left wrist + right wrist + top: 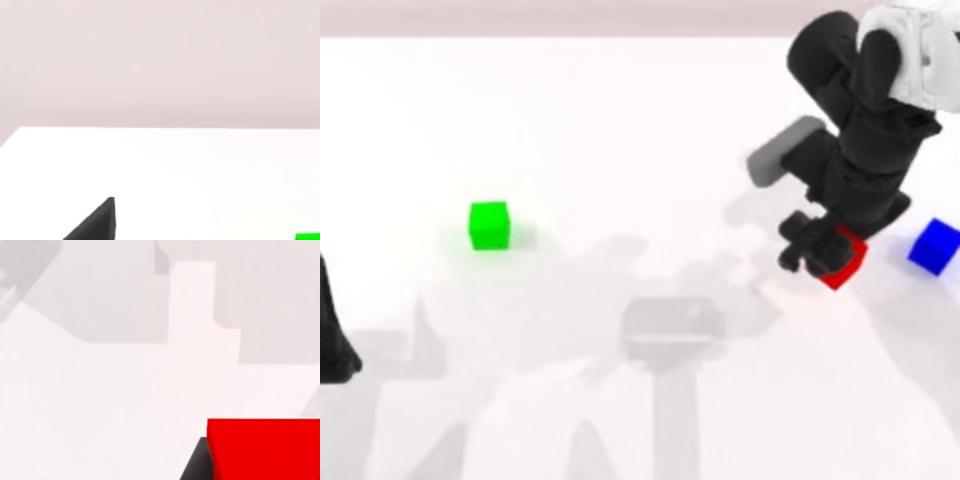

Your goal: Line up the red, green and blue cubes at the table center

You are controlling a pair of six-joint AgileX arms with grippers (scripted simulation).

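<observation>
Top view shows you the right end effector on the red cube, right side. Its grip can't be told. Left arm sits parked at the desk's left edge

Bright, even light washed out my white table; soft grey shadows pooled across the top view's lower centre, and all edges looked slightly blurred.

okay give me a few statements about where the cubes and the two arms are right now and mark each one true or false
1. The right gripper is at the red cube. True.
2. The green cube sits on the table's right side. False: it is on the left side.
3. The blue cube lies right of the red cube. True.
4. The three cubes touch in a row. False: they lie apart.
5. The left arm is over the green cube. False: it is at the left edge.
</observation>
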